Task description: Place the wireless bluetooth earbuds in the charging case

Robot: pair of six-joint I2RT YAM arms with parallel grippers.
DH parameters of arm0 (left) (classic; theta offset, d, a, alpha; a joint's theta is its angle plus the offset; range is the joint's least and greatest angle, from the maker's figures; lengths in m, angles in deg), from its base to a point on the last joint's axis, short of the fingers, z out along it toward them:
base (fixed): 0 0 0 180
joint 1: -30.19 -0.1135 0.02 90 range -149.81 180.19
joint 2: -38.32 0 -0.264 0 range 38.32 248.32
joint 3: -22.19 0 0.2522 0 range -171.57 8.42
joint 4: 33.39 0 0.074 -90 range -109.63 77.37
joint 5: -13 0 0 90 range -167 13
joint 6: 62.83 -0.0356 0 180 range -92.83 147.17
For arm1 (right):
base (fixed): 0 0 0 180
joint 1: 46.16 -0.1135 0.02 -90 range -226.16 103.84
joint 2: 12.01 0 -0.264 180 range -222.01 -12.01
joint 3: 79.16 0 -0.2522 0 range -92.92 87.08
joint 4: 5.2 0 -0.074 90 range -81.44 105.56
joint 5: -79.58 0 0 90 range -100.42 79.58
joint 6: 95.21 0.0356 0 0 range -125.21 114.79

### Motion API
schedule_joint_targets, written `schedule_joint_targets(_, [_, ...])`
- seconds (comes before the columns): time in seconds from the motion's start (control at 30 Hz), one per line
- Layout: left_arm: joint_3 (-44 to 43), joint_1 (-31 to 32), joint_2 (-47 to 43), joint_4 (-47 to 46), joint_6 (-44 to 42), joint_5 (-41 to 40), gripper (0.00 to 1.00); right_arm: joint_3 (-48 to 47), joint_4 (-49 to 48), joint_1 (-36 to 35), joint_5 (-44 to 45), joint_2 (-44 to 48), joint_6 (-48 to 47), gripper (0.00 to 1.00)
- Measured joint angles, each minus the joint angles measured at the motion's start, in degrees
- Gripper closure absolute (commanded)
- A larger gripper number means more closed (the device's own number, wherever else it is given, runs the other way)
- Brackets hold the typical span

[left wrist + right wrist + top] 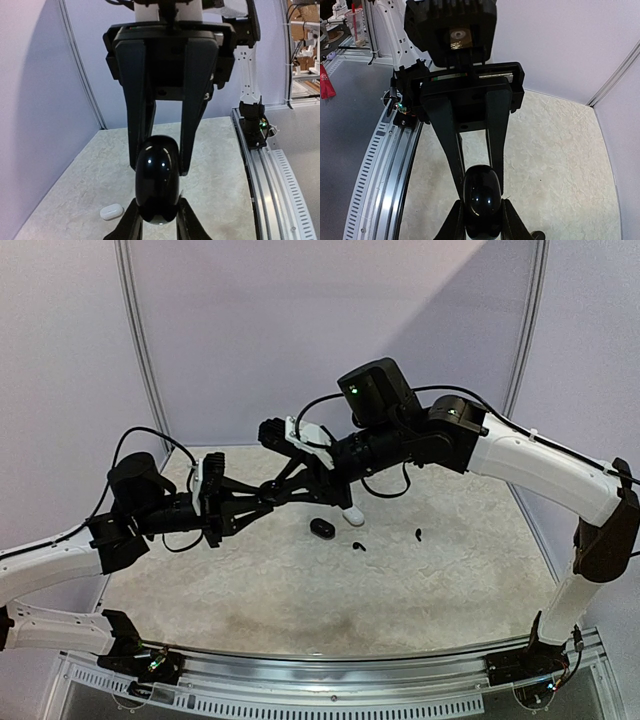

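- The left gripper [159,217] and the right gripper [482,220] meet fingertip to fingertip in mid-air, above the middle of the table [250,590]
- Between them sits a glossy black charging case [159,185], oval and smooth; it is raised well clear of the tabletop
- The left gripper is clamped on one end of the black charging case, its 2 fingers pressed against the sides
- The right gripper's 2 long fingers flank the opposite end of the same case and touch its sides, so it grips the case too
- Below the arms, 1 black earbud [358,546] lies loose on the table; a second black earbud [418,534] lies well apart to its right; neither is in a case
- A small black oval object [321,528] rests on the table near the first earbud; it is a second black charging case
- A white case [111,211] lies flat on the table, closed
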Motion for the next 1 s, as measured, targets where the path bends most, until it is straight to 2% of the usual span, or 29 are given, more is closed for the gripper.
schedule_joint_targets(0.1, [0.0, 0.0, 0.1, 0.0, 0.3, 0.2, 0.99, 0.0, 0.1, 0.0, 0.0, 0.0, -0.1, 1.00])
schedule_joint_targets(0.2, [0.0, 0.0, 0.1, -0.1, 0.5, 0.2, 1.00, 0.0, 0.1, 0.0, 0.0, 0.0, -0.1, 1.00])
schedule_joint_targets(0.23, [0.0, 0.0, 0.1, -0.2, 0.6, 0.2, 0.98, -0.1, 0.1, 0.0, 0.0, 0.0, -0.1, 1.00])
schedule_joint_targets(0.3, [0.0, 0.0, 0.1, -0.5, 0.9, 0.2, 0.79, -0.2, 0.1, 0.0, 0.0, 0.0, -0.1, 1.00])
schedule_joint_targets(0.37, [0.0, 0.0, 0.1, -0.8, 1.5, 0.2, 0.72, -0.3, 0.1, 0.0, 0.0, -0.1, -0.1, 1.00])
schedule_joint_targets(0.5, [0.0, 0.0, 0.1, -2.1, 2.5, 0.3, 0.71, -0.7, -0.6, 0.0, 0.1, -0.5, 0.1, 1.00])
schedule_joint_targets(0.6, [0.0, 0.0, 0.2, -2.4, 3.0, 0.2, 0.81, -0.7, -0.8, -0.1, 0.1, -1.0, 0.2, 1.00])
schedule_joint_targets(0.67, [0.0, 0.0, 0.3, -2.4, 3.5, 0.3, 0.83, -0.7, -0.6, -0.2, 0.1, -1.0, 0.0, 1.00])
schedule_joint_targets(0.83, [0.0, 0.0, 0.3, -2.2, 4.0, 1.1, 0.65, -0.7, -0.4, -0.2, 0.2, -1.0, 0.2, 1.00])
schedule_joint_targets(1.0, [0.0, 0.1, 0.3, -2.0, 3.7, 0.8, 0.66, -0.5, -1.2, -0.2, 0.5, -1.0, 0.9, 1.00])
